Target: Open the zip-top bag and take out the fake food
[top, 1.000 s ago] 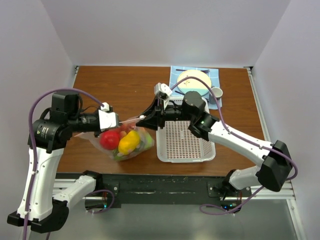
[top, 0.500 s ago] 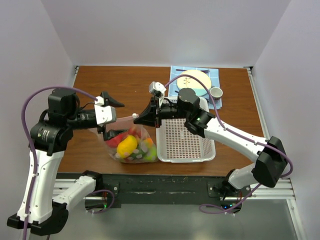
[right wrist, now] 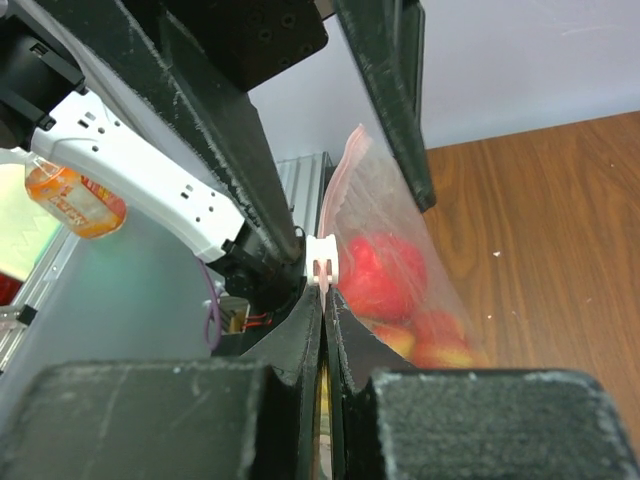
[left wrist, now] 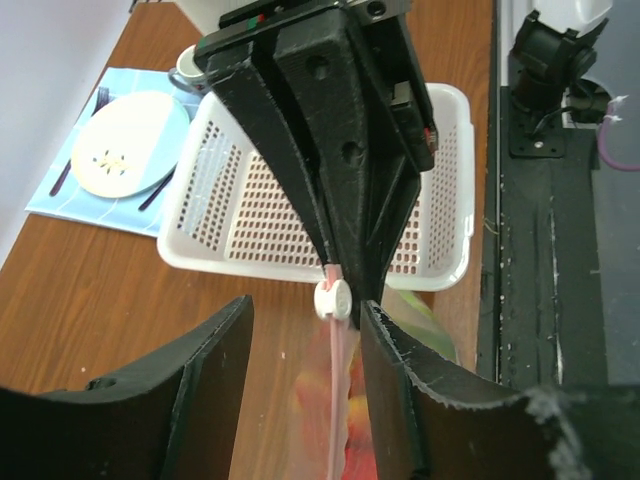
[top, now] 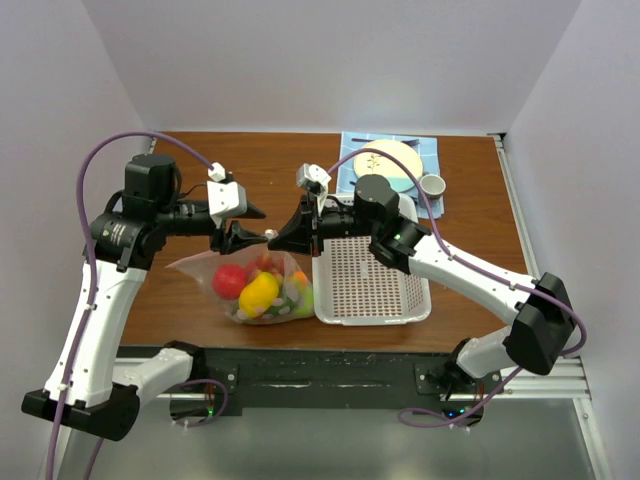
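The zip-top bag (top: 262, 290) hangs from its pink zip strip over the table, left of the basket. Inside it lies the fake food: a red round fruit (top: 230, 280), a yellow lemon (top: 258, 293) and green pieces (top: 303, 296). My right gripper (top: 283, 238) is shut on the zip strip just behind the white slider (right wrist: 323, 262); its closed tips also show in the right wrist view (right wrist: 322, 300). My left gripper (top: 248, 226) is open, its jaws standing either side of the strip just short of the slider (left wrist: 332, 298), touching nothing (left wrist: 303, 335).
A white perforated basket (top: 372, 290) stands right of the bag. Behind it a blue mat holds a plate (top: 390, 163), a cup (top: 432, 185) and cutlery. The table's near edge and the black rail lie just below the bag.
My left gripper let go of the zip strip, opened, and moved up and right toward the slider. The bag hardly moved, now hanging from my right gripper alone.
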Controlling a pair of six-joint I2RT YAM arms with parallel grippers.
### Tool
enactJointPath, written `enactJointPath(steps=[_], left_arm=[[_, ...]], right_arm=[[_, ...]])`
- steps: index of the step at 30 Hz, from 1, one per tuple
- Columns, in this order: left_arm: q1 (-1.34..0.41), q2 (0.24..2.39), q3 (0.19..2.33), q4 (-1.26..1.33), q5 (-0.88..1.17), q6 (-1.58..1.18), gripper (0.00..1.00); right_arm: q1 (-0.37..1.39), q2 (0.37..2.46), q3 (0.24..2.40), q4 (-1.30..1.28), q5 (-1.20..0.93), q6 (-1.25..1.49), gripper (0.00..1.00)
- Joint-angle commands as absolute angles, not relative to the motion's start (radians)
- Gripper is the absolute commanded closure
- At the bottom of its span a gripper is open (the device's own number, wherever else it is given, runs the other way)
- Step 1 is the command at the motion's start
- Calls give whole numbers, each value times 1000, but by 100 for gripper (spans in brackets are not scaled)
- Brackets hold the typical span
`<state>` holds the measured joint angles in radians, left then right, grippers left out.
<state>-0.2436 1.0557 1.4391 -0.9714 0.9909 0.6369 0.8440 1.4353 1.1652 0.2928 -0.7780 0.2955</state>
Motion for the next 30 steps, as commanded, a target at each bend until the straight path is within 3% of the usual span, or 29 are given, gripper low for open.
enactJointPath(steps=[1,8,12,16,19,27,30], left_arm=[[-267,1062,1489,-957,1045,578,49],[-290,1120,1558,-1070,1092,586,46],[-295,1153,1562,-1124,1088,615,51],[-295,1143,1548,-1123,1072,618,41],[-295,1135,1548,-1112,1072,612,39],[-296,1157,1549,-1130,1075,621,47],[-298,1175,1549,-1150,1065,640,44]], right_arm=[[847,1434,1233,302,-802,288,97],[848,1433,1236,293,-801,284,98],[847,1431,1243,276,-799,273,98],[848,1420,1241,261,-798,262,98],[848,1419,1244,258,-799,259,98],[848,1410,1243,255,-805,261,99],[850,1405,1246,252,-808,261,99]])
